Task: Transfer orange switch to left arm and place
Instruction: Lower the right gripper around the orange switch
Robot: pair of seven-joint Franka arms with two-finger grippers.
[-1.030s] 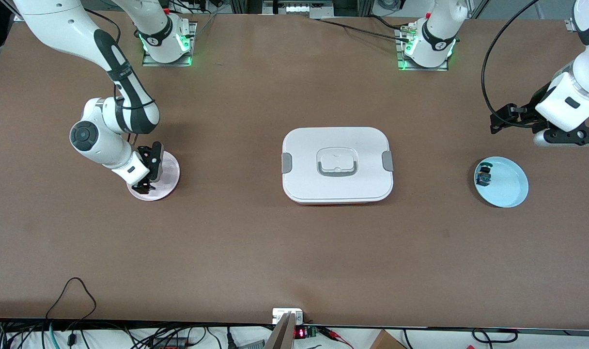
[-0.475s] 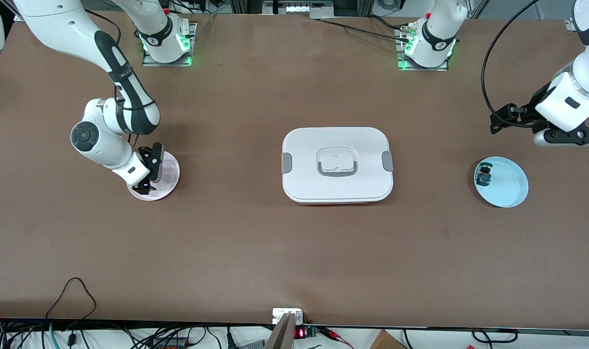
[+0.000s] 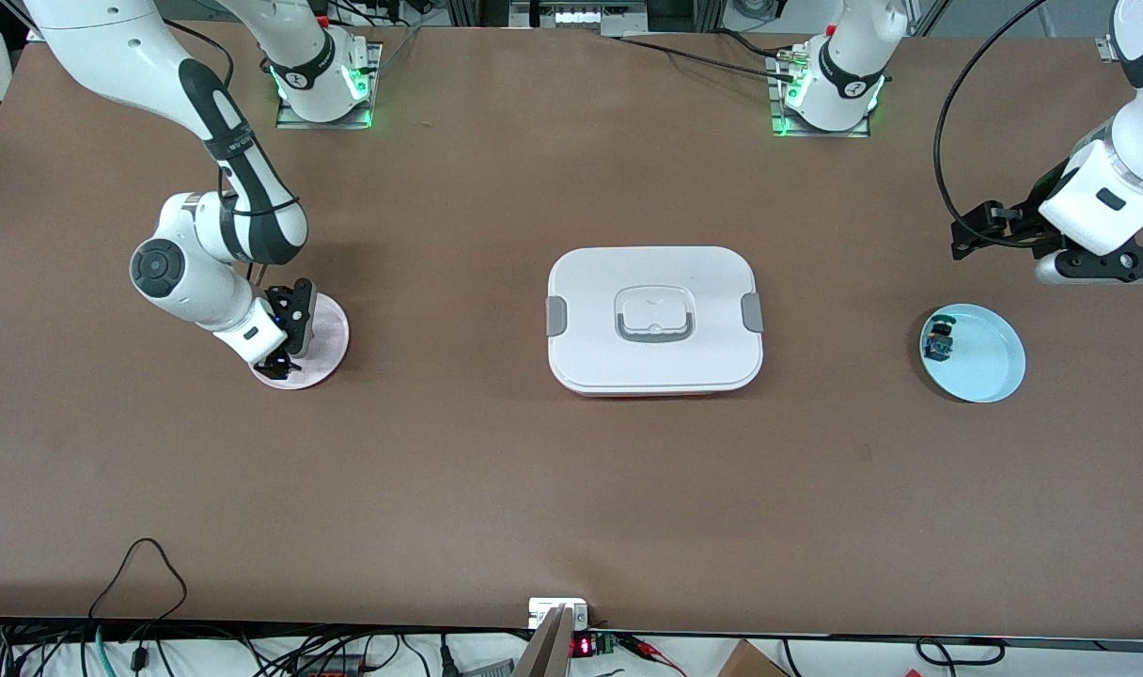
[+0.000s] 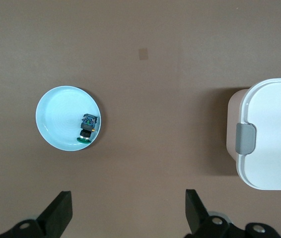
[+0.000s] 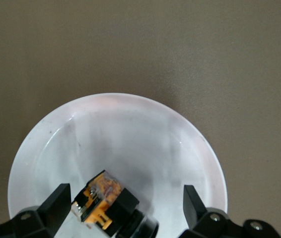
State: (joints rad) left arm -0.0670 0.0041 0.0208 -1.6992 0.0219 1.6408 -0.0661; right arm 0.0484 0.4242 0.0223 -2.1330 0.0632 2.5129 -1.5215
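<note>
The orange switch (image 5: 105, 201), black with orange parts, lies on its side in a pale pink plate (image 3: 327, 324) (image 5: 130, 129) toward the right arm's end of the table. My right gripper (image 3: 280, 346) (image 5: 125, 194) is low over that plate, open, with one finger on each side of the switch and not touching it. In the front view the gripper hides the switch. The white box (image 3: 654, 320) (image 4: 274, 134) stands in the middle of the table. My left gripper (image 3: 1093, 271) (image 4: 128, 201) waits open and empty above bare table near the left arm's end.
A light blue plate (image 3: 990, 371) (image 4: 56, 119) lies near the left arm's end, nearer the front camera than my left gripper. A small blue-and-green component (image 3: 938, 343) (image 4: 87, 128) sits in it. Cables run along the table's front edge.
My right arm has shifted slightly toward its own end of the table, with its gripper still over the pink plate. The left arm has not moved.
</note>
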